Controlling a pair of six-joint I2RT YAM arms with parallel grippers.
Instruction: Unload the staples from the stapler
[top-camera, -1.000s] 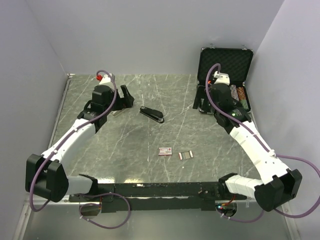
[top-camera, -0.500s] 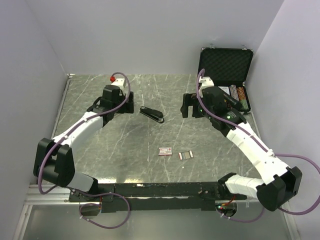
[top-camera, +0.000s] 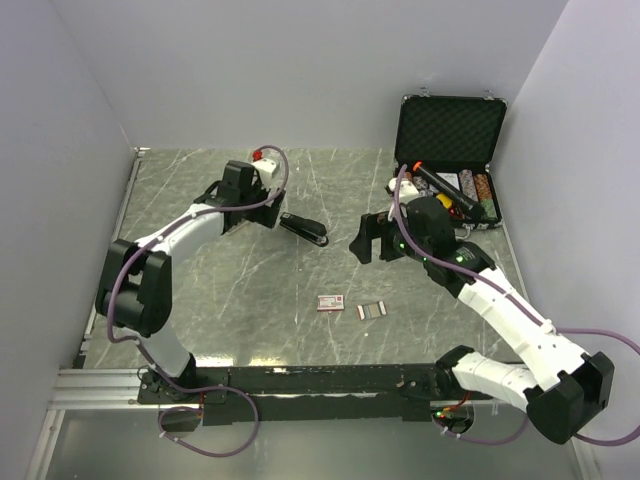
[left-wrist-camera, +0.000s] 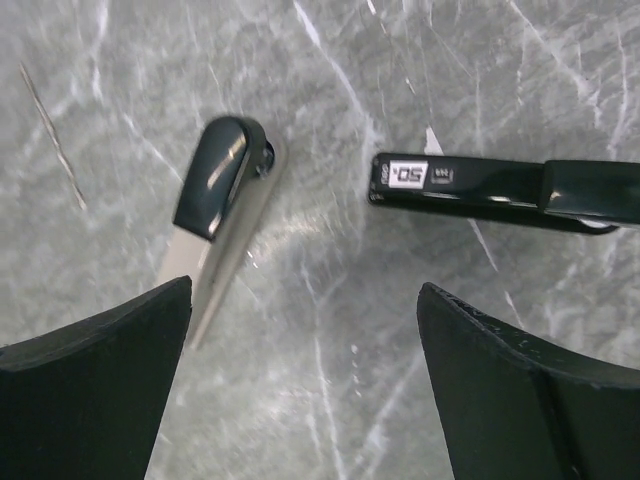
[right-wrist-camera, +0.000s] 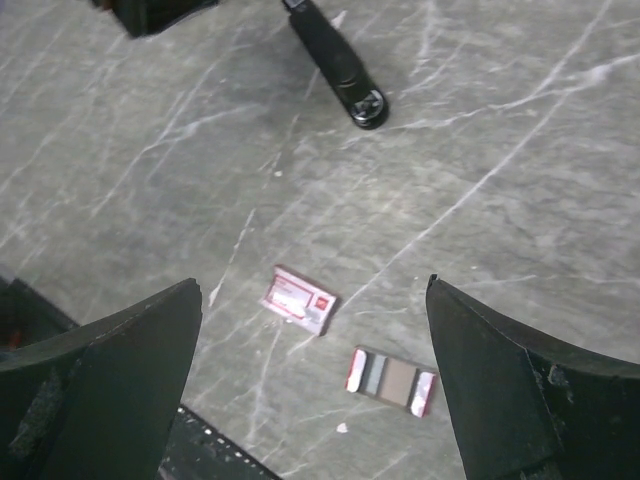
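Observation:
The stapler is slim, black and closed, and lies flat at the table's middle back. In the left wrist view it lies just ahead of my fingers and to the right. In the right wrist view its end shows at the top. My left gripper is open and empty, just left of the stapler and above the table. My right gripper is open and empty, right of the stapler and above the table. A small open tray with red ends holds a grey strip, perhaps staples.
A red-and-white box lies beside the tray near the front. A black-and-cream wedge-shaped tool lies left of the stapler. An open black case stands at the back right with a black tube with an orange end.
My left gripper has swung right, up to the stapler's left end. My right gripper has moved left and forward, away from the case towards the table's middle.

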